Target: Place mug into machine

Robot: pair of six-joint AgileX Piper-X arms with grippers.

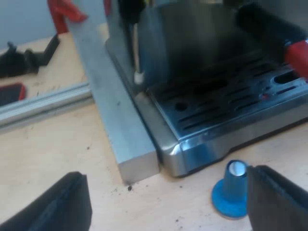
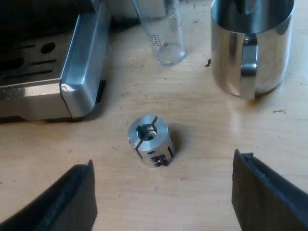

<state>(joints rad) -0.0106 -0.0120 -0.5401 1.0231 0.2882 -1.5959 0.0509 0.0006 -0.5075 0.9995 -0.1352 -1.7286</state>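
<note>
A shiny steel mug (image 2: 250,45) with a handle stands upright on the wooden table, well beyond my open right gripper (image 2: 163,199), which holds nothing. The espresso machine's drip tray (image 1: 231,103) lies ahead of my left gripper (image 1: 168,207), whose fingers are spread wide and empty. A blue tamper (image 1: 232,190) stands on the table just in front of the tray, close beside one left finger (image 1: 276,199). The holder's dark handle with its red end (image 1: 298,55) reaches out above the tray.
A clear measuring glass (image 2: 162,33) stands beside the mug. A small slotted metal cylinder (image 2: 150,139) lies between my right fingers and the machine's corner (image 2: 79,91). An aluminium bar (image 1: 115,120) runs along the machine's side. Coffee crumbs dot the table.
</note>
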